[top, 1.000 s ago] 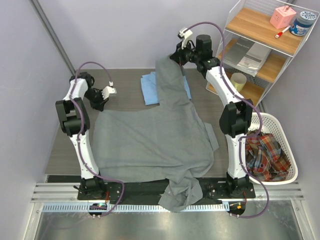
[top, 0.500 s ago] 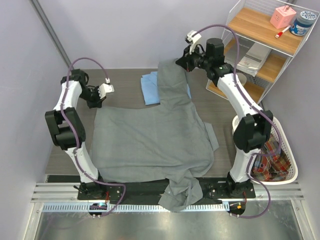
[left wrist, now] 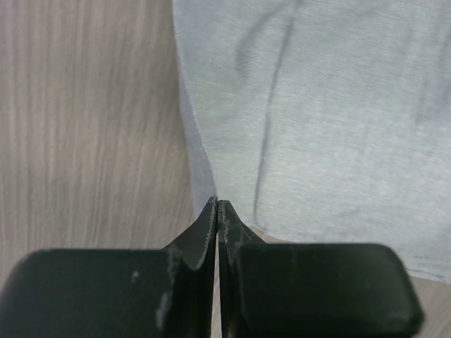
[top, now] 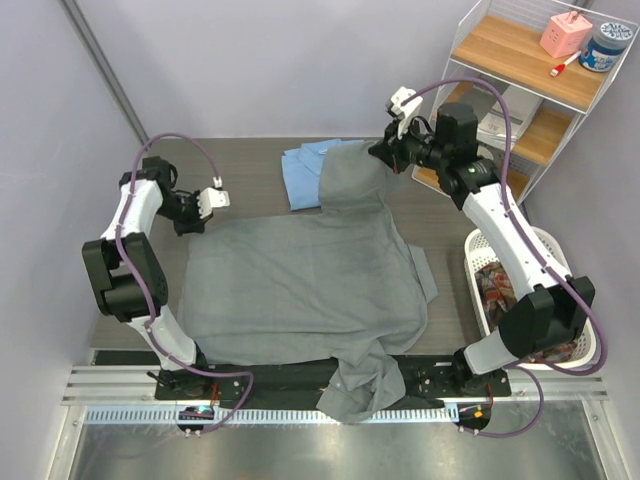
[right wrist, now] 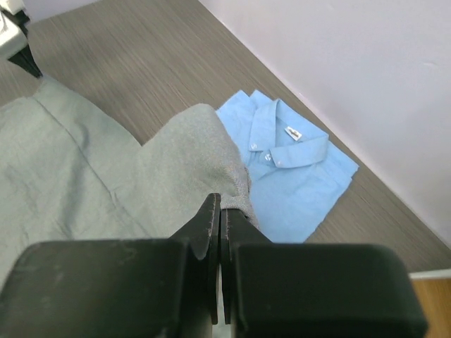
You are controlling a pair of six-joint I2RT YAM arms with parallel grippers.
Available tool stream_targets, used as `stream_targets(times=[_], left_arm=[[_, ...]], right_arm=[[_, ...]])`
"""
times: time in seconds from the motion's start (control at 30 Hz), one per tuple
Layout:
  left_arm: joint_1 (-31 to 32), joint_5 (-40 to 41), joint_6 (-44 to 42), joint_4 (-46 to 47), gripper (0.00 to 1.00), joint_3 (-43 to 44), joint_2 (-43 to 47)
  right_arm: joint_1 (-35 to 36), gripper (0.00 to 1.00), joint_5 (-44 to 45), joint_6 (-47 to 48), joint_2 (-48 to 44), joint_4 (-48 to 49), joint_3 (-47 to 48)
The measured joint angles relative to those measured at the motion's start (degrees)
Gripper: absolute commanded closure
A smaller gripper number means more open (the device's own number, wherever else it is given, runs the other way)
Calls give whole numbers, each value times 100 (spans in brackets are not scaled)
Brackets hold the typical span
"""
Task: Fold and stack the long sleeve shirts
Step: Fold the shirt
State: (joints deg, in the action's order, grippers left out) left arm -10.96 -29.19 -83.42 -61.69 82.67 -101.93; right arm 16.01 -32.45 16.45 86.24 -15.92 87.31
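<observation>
The grey long sleeve shirt [top: 300,280] lies spread over the middle of the table, and one part hangs over the near edge. My right gripper [top: 384,153] is shut on the end of its far sleeve and holds it above the table at the back right; the wrist view shows the cloth [right wrist: 106,169] pinched in the right gripper [right wrist: 220,204]. My left gripper [top: 190,222] is shut at the shirt's far left corner, the cloth edge [left wrist: 317,105] running into the left gripper [left wrist: 217,204]. The light blue shirt [top: 300,175] lies folded at the back, collar up [right wrist: 296,169], partly under the sleeve.
A white basket [top: 560,250] with plaid cloth [top: 500,290] stands at the right edge. A wire and wood shelf unit [top: 520,90] rises at the back right, close to the right arm. Walls close the back and left.
The right gripper has carried the sleeve end to the right and a little nearer, and the sleeve now bends over. The left gripper has moved nearer, up with the shirt's far left corner.
</observation>
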Motion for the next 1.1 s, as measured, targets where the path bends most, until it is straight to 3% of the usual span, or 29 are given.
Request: stream_targets(times=[0.23,0.33,0.43,0.57,0.67,0.77,1.1], left_arm=[[0,114,1062,531,100,533,-573],[-4,-55,1318,341,100,1147,-1043],[24,-216,1360,-146,100,1220,-1047],[101,-208,1403,-326,100,352,-662],[179,2,1458,-249,100,-684,-372],[236,284,1558,-116,100,-1161,-389],[313,1182,1871,201,100,-966,-758]], right_arm=[[0,99,184,129,229,-133,-216],[0,99,120,153,378,-402,-334],[2,99,70,289,378,-638,-826],[44,99,131,511,575,-966,-1530],[70,99,275,629,1080,-1113,-1631],[76,99,437,715,1541,-1172,-1633],[81,99,1110,787,2559,-1447,-1191]])
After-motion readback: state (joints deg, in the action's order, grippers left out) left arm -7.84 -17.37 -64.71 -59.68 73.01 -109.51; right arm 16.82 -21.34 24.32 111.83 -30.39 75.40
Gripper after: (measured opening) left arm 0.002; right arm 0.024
